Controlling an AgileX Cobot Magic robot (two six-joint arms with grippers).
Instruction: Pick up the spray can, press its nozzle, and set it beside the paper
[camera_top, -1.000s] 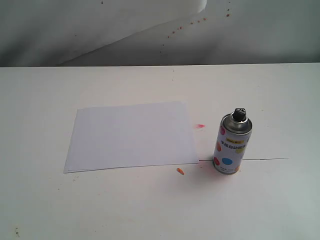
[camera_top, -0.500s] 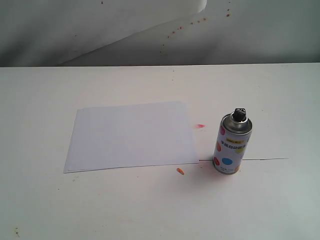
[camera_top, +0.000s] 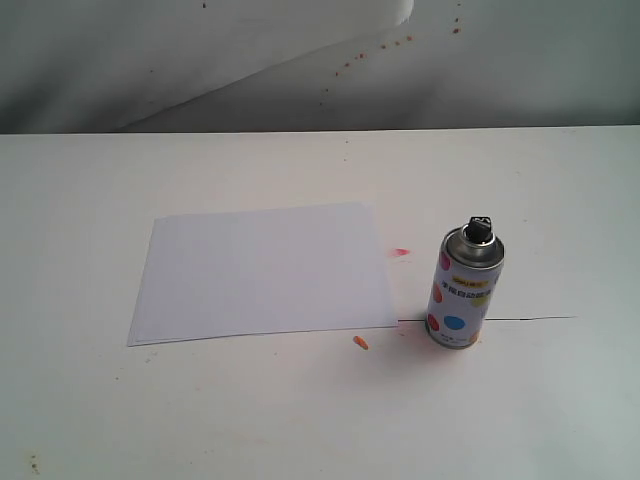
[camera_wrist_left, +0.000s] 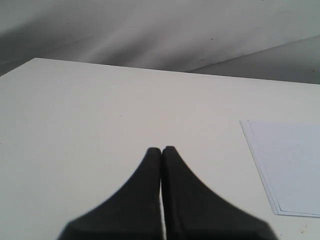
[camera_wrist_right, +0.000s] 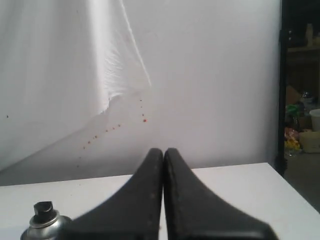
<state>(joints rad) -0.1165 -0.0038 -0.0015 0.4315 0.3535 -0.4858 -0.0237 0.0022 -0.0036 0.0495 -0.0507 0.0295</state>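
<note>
Spray can (camera_top: 465, 290) stands upright on the white table (camera_top: 200, 420), just beside the right edge of the paper (camera_top: 262, 270) and not touching it. The black nozzle (camera_top: 481, 228) sits on top, uncovered. The paper lies flat.

2 paint marks lie near the gap between can and paper. A red fleck (camera_top: 401, 253) is by the paper's upper right corner in the exterior view, and an orange smear (camera_top: 360, 342) is just off its lower edge.

Neither arm appears in the exterior view.

Left gripper (camera_wrist_left: 161, 150): fingers pressed together, nothing between them, over bare table. One end of the paper is in its view.

Right gripper (camera_wrist_right: 163, 151): fingers closed tip to tip, empty. The can's silver shoulder and nozzle show beside it, clear of the fingers. A white backdrop (camera_wrist_right: 200, 75) with red specks hangs behind.
</note>
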